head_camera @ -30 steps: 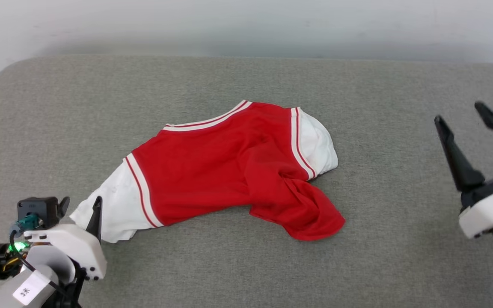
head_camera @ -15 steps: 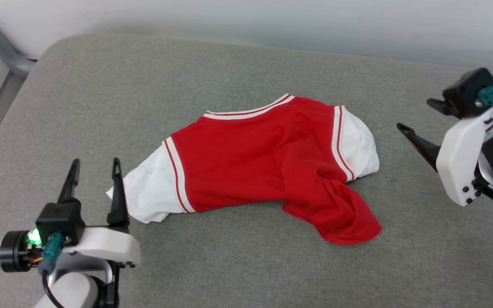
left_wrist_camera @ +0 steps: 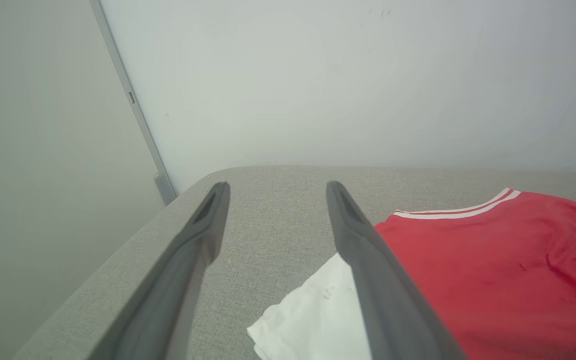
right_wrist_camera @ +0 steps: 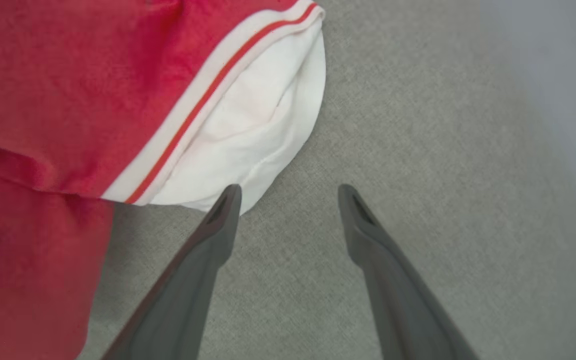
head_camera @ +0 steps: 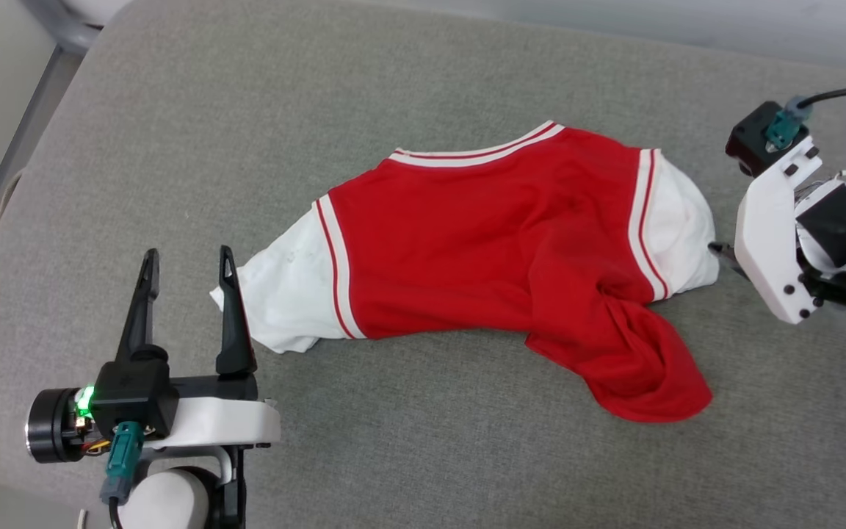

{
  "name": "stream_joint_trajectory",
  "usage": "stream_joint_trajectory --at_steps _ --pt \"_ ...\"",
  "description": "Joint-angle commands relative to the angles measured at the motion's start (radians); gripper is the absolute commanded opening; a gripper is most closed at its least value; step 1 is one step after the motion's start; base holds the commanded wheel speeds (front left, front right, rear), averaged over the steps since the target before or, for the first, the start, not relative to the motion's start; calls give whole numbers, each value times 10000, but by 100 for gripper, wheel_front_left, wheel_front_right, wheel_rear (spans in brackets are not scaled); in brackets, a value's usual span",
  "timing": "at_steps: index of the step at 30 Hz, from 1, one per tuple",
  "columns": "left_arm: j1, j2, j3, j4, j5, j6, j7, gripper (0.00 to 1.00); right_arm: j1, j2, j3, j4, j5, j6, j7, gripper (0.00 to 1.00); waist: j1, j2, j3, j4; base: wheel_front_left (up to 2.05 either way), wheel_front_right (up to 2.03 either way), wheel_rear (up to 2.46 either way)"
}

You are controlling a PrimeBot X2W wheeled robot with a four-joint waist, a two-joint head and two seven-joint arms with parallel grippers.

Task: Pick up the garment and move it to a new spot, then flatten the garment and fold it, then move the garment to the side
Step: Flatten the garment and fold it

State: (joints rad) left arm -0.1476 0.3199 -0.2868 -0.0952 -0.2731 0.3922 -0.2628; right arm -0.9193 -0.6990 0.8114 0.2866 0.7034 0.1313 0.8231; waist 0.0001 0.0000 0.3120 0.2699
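Observation:
The garment (head_camera: 482,242) is a red T-shirt with white sleeves and striped trim, lying crumpled on the grey cushion, its hem bunched toward the front right. My left gripper (head_camera: 188,253) stands open just left of the left white sleeve (head_camera: 283,301), with its right finger at the sleeve's edge. In the left wrist view my left gripper (left_wrist_camera: 278,185) has cushion and the end of the white sleeve between its fingers, and the rest of the garment (left_wrist_camera: 493,260) lies to the right. My right gripper (right_wrist_camera: 289,189) is open, its left fingertip at the edge of the right white sleeve (right_wrist_camera: 263,130). Its white housing (head_camera: 768,242) hides most of the fingers.
The grey padded surface (head_camera: 393,455) drops away at its rounded left edge and front left corner. A grey metal rail (head_camera: 4,162) runs down beside that left edge. A pale wall (left_wrist_camera: 348,80) stands behind the cushion.
The head camera has tilted down and shifted. My left gripper turned level beside the left sleeve. My right gripper swung in from the right and down to the right sleeve.

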Motion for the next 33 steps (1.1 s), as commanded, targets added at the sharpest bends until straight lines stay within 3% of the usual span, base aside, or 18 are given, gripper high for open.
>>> stream_joint_trajectory --at_steps 1,3,11,12,13,22,33 --pt "-40 -241 172 -24 218 -150 -25 100 -193 91 262 336 41 -10 -126 100 -1 0 260 190 0 0 0" --pt "-109 -779 465 -18 607 -546 -26 100 -65 215 809 1162 210 -10 -410 100 -1 0 470 330 0 0 0" --pt "-96 -1492 1164 -94 1264 -1202 -26 100 330 557 2028 2132 611 5 -980 100 -1 0 564 296 0 0 0" --pt "-53 -1544 1243 -83 1329 -1280 -26 100 260 582 2112 2152 660 7 -1101 38 -1 0 536 255 0 0 0" --pt "-28 -1589 1303 -84 1412 -1346 -26 100 173 572 2197 2156 723 5 -1209 0 -1 0 514 223 0 0 0" --pt "346 -1835 1823 88 1856 -1774 -26 100 -473 211 1896 2030 1296 -12 -3081 0 -1 0 -169 -248 0 0 0" --pt "1079 -1890 2248 106 2055 -1988 -26 100 1053 -1326 1275 614 1642 -13 -4841 0 -1 0 -1069 -1010 0 0 0"
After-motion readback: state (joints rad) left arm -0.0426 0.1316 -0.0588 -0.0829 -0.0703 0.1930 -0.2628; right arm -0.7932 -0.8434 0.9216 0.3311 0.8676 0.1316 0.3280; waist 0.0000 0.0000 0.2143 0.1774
